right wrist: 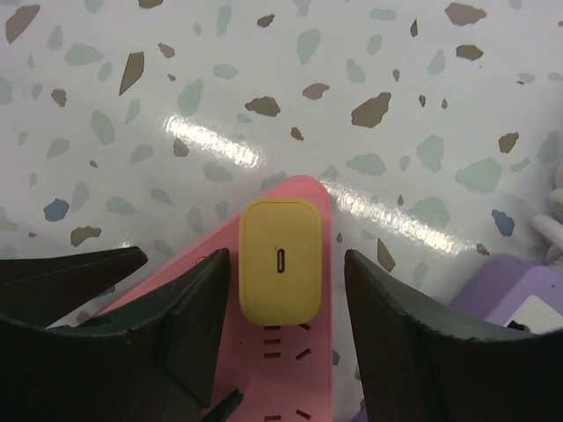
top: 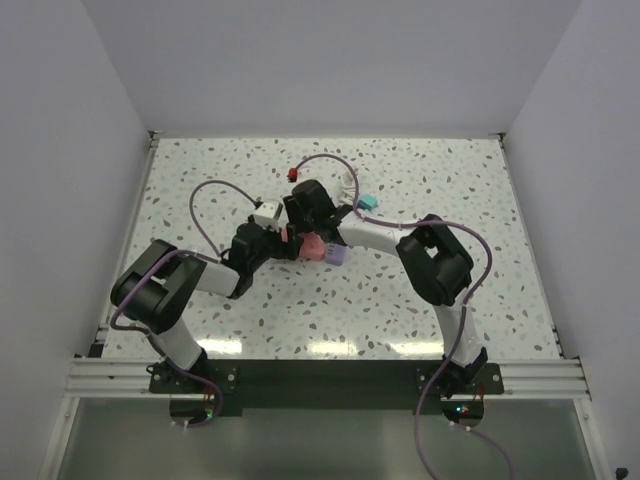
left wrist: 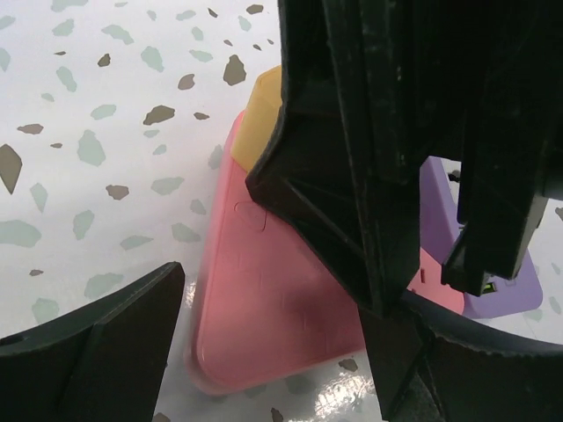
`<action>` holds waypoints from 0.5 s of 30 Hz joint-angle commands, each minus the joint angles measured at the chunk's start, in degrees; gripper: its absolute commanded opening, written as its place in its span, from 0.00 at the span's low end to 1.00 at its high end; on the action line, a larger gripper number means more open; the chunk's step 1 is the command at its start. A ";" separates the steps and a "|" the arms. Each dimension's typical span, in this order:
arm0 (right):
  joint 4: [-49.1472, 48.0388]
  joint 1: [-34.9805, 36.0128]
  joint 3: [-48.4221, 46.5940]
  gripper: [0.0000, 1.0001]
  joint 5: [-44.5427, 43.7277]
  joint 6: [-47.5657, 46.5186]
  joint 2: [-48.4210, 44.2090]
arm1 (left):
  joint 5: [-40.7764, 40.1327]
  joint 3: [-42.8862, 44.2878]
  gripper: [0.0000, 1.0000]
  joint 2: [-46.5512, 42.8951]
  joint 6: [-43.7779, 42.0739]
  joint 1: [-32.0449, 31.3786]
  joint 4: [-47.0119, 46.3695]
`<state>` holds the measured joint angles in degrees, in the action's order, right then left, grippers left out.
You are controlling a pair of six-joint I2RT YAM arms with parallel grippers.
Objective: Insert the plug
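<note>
Plug (right wrist: 280,259) between right pincer (right wrist: 288,257) jaws

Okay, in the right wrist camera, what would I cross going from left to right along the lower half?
dark gripper finger → yellow charger → second gripper finger → purple block

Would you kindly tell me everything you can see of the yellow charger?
The yellow charger is a small rounded block of matte plastic with one oval port in its top face. It stands on the end of the pink power strip, between the right gripper's fingers; one finger looks to be touching it, the other stands apart.
</note>
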<state>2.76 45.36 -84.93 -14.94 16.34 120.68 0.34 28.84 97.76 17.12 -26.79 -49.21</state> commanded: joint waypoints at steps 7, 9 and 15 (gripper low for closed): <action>10.51 2.18 -0.32 0.75 4.83 -1.22 -0.18 | -2.71 -1.24 0.84 -5.20 0.01 -0.20 1.13; 10.51 2.10 -1.03 0.78 4.74 -1.57 -1.23 | -3.06 -1.50 0.83 -5.64 0.01 -0.20 1.40; 9.36 1.75 0.19 0.83 5.88 -2.27 -6.41 | -5.08 -2.12 0.84 -8.01 -0.16 -0.20 2.54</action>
<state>6.96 45.76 -85.80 -12.93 15.86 119.83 -0.71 26.61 92.44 16.97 -27.53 -44.62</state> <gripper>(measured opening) 0.819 0.834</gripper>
